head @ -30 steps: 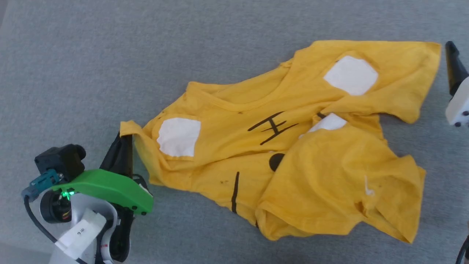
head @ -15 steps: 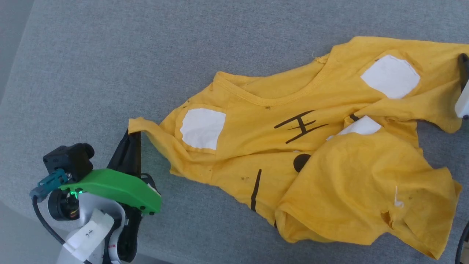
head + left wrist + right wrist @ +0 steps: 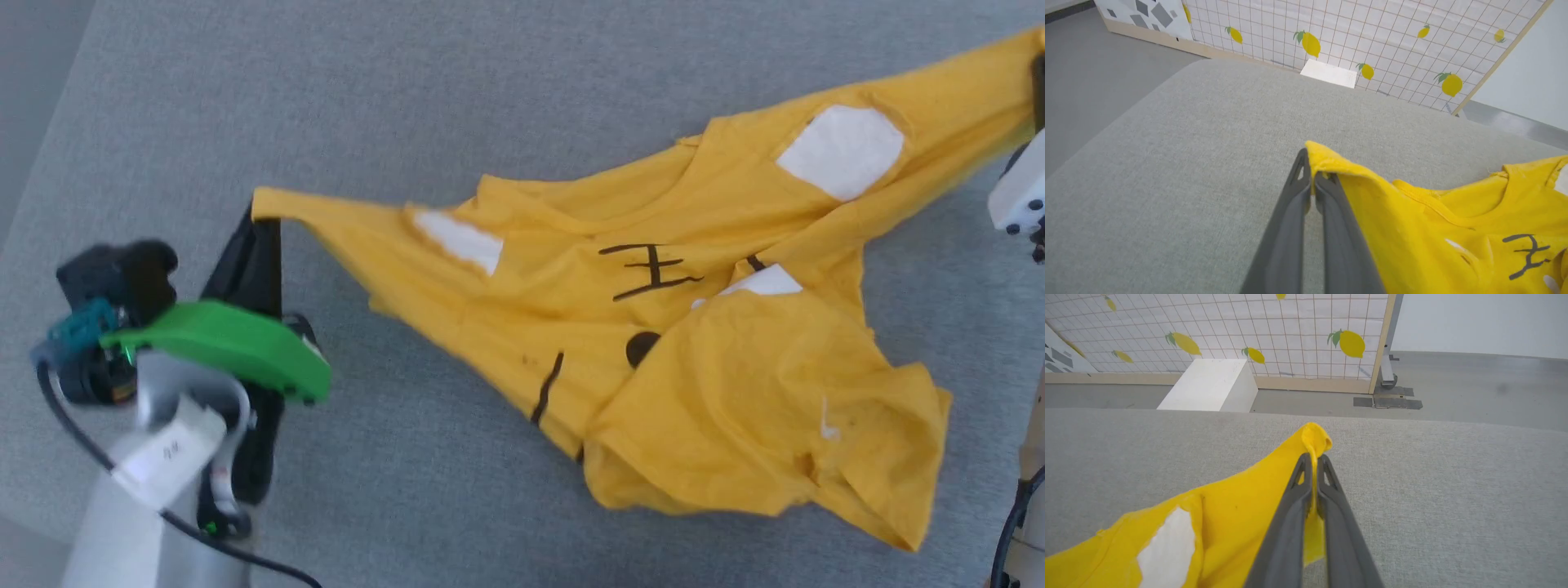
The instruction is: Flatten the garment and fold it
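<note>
The shirt (image 3: 735, 392) is stretching across the cushion (image 3: 408, 98), its long axis running from the left hand (image 3: 1310, 177), pinching one corner near the left edge, to the right hand (image 3: 1312, 461), pinching the other (both closed tight on cloth).

Grey fabric surface (image 3: 490, 98), lemon-print grid wall (image 3: 1372, 36)

Yellow garment (image 3: 735, 408) stretched btwn L gripper (image 3: 265, 226) & R gripper (image 3: 1038, 86) over grey surface (image 3: 408, 82)
</note>
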Available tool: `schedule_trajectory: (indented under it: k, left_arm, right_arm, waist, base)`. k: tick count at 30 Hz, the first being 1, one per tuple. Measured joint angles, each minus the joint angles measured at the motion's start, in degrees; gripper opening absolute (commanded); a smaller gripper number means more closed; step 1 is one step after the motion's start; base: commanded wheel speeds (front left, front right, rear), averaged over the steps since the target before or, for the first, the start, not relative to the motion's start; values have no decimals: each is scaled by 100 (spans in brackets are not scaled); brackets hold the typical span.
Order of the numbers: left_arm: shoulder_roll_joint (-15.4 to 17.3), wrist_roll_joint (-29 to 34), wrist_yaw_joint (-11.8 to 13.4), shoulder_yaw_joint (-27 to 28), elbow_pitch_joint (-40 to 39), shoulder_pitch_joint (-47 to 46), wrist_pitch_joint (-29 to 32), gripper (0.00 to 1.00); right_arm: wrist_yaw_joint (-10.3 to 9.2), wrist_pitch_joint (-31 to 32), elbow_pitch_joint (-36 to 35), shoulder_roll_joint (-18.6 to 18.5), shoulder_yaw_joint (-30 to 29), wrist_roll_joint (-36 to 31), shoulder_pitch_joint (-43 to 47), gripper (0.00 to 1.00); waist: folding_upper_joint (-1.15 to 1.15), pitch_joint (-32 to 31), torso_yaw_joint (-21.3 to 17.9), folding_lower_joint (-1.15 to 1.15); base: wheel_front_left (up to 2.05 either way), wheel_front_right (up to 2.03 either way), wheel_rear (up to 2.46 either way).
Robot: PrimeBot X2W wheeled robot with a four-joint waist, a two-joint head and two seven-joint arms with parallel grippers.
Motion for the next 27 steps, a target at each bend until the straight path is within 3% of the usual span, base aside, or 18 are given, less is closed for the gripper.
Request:
schedule_trajectory:
  k: [12,22,27]
  left_arm:
    - [623,346,-408,-138,1001,-2413,524,0]
    - [703,637,-708,-576,2078,-4140,881,0]
    - [675,658,-728,-669,2484,-4658,1024,0]
  right_arm:
    - [0,-652,-159,-183,788,412,-1022,0]
    - [0,-828,546,-341,1295,424,-1924,0]
    - [0,-872,857,-333,1437,422,-2174,0]
  waist:
    - [0,-1025,-544,0]
    - [0,-1726,-1019,0]
    - [0,-1975,-1203,0]
  base:
    - [0,0,0]
    - [0,0,0]
    - [0,0,0]
